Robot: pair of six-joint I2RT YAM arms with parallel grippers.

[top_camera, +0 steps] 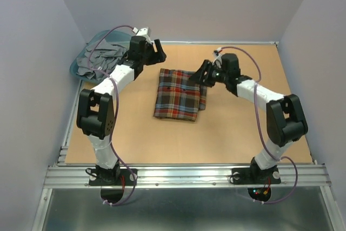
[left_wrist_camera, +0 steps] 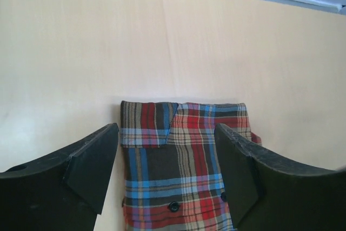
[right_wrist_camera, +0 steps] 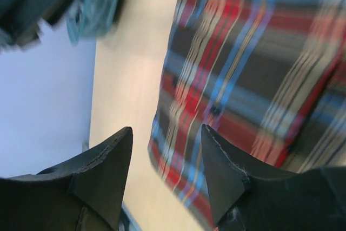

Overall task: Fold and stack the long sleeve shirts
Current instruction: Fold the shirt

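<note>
From above, light fell evenly and softly; the table (top_camera: 243, 133) looked sharp from edge to edge, and the arms threw only faint, diffuse shadows on it. The metal rail (top_camera: 184, 176) along its near edge carried a dull sheen.

The left wrist view was bright and crisp. The plaid shirt (left_wrist_camera: 184, 155) was in focus, while the fingers (left_wrist_camera: 92, 169) of the left gripper (left_wrist_camera: 166, 128) showed near-black with little detail.

The right wrist view was heavily blurred. The plaid ran into streaks, and the teal basket (right_wrist_camera: 100, 4) was a smudge. Only the right gripper (right_wrist_camera: 167, 128) held firm outlines.
</note>
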